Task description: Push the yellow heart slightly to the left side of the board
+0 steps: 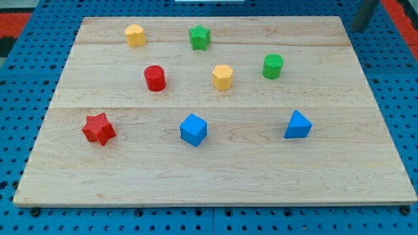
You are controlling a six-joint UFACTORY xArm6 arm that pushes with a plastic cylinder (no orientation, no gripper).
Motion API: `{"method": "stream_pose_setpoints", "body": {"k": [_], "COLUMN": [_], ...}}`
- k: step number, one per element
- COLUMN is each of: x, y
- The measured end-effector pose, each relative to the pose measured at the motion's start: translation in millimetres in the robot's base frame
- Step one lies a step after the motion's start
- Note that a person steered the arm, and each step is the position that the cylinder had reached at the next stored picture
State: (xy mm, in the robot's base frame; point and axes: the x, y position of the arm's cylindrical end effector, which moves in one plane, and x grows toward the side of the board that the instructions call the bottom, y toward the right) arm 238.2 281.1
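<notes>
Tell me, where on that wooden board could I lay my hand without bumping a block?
Free: the strip along the view's bottom, below the red star, blue cube and blue triangle; also the right side past the green cylinder. Crowded: the upper middle around the yellow blocks.

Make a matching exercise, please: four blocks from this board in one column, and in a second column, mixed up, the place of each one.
Column 1
1. red star
2. green cylinder
3. blue cube
4. yellow block at the view's top

Column 2
A. just below the view's middle, about the middle of the board
B. the view's right half, right of the other yellow block
C. the view's top left, left of the green star
D. the view's lower left, below the red cylinder

Pairs: 1-D, 2-B, 3-A, 4-C
</notes>
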Motion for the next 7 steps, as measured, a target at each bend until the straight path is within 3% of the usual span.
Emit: {"method": "stream_pose_setpoints", "body": {"k": [2,3,5,6,7], "x": [22.8,83.9,73.9,72.5,42.7], "y": [-173.6,-168.0,-321.2,-360.9,-361.7]}}
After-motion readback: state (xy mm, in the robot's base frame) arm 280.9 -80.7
